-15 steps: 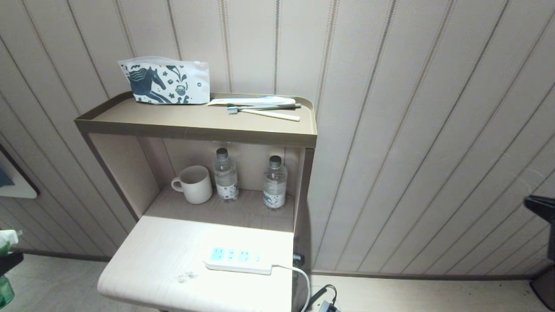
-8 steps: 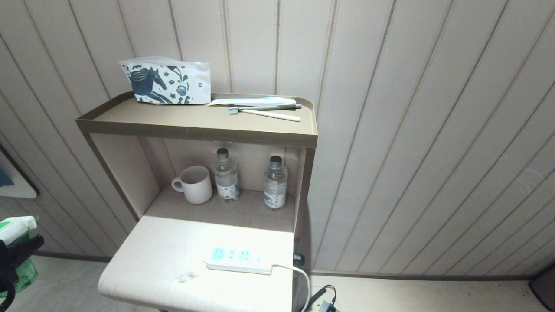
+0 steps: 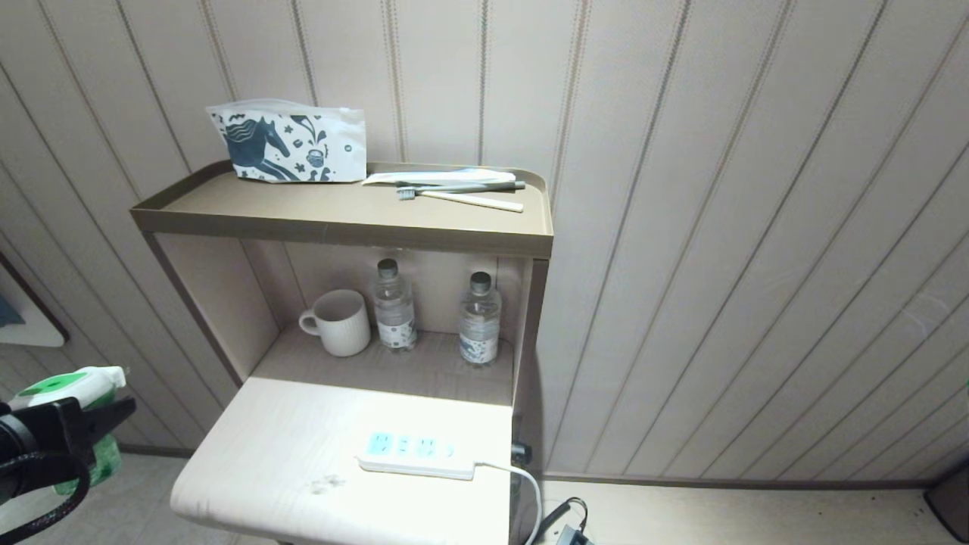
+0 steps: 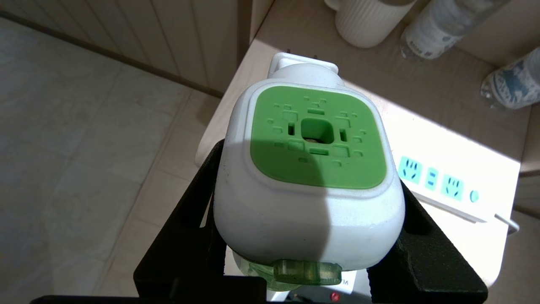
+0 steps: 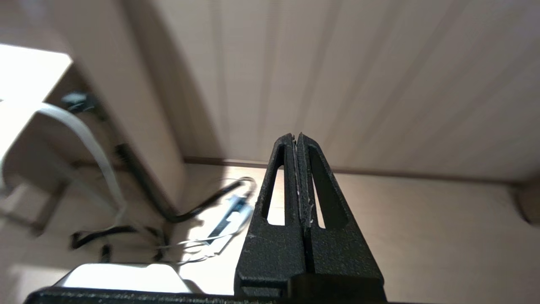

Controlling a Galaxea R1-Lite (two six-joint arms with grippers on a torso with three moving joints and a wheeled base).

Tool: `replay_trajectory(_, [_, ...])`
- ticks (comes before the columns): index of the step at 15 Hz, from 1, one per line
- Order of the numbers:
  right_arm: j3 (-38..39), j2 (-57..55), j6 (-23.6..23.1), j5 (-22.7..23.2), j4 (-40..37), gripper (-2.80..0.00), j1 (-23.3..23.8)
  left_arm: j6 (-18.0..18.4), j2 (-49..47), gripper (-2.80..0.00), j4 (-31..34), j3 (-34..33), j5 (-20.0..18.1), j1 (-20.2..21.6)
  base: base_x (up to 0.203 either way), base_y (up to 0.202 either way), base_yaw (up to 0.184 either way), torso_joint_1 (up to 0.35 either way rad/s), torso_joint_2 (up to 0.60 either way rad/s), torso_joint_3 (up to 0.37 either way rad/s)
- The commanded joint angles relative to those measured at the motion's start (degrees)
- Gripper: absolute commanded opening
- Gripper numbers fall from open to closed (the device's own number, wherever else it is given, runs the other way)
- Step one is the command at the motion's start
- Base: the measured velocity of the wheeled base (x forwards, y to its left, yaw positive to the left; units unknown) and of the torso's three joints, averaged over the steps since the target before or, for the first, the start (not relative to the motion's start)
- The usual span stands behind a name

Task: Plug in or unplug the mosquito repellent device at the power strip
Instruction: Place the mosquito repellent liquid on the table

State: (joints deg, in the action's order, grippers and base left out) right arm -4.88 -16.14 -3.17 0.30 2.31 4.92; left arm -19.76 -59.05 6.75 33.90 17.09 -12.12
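Left gripper [image 3: 76, 424] grasps the mosquito repellent device [image 4: 310, 169] by its sides, off the left edge of the pale table [image 3: 257, 454], well apart from the power strip [image 3: 416, 454]. Power strip lies flat near the table's front right, sockets empty. Right gripper [image 5: 297, 141] clenched on nothing, well above the floor.

Warm, even indoor light fills the head view, but the tabletop [image 3: 303, 446] is glared almost white around the power strip [image 3: 415, 454], and the shelf [image 3: 341, 219] throws a dim shadow over the niche below. In the left wrist view a hard-edged shadow falls across the mosquito repellent device [image 4: 312, 169] from 6 o'clock, with a bright sunlit patch on the table at 3 o'clock. The right wrist view is smeared with motion blur, worst over the cables [image 5: 168, 211] at 8 o'clock, and white glare burns out at 10 o'clock.
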Motion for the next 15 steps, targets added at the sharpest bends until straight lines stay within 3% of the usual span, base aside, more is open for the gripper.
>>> replay_trajectory(1, [4.88, 0.32, -0.26, 3.66, 3.41, -2.8, 0.0, -0.1, -3.44, -2.8, -1.83, 0.11, 0.14, -0.01, 0.0, 0.0, 0.0, 0.0, 0.0, 0.0])
replay_trajectory(6, [4.88, 3.77, -1.3, 2.07, 0.5, -2.8, -6.98, -0.42, -11.97, -2.8, -10.27, -0.15, -0.7, -0.01, 0.0, 0.0, 0.0, 0.0, 0.0, 0.0])
replay_trajectory(11, [4.88, 15.79, -2.28, 1.02, -3.36, -2.8, -4.92, -0.45, -11.44, -2.8, -11.32, -0.24, -2.15, -0.01, 0.0, 0.0, 0.0, 0.0, 0.0, 0.0])
replay_trajectory(15, [4.88, 15.85, 2.77, -0.35, -3.13, -2.8, -4.92, -0.08, -10.38, -2.8, -11.36, -0.43, -2.07, -0.29, 0.0, 0.0, 0.0, 0.0, 0.0, 0.0])
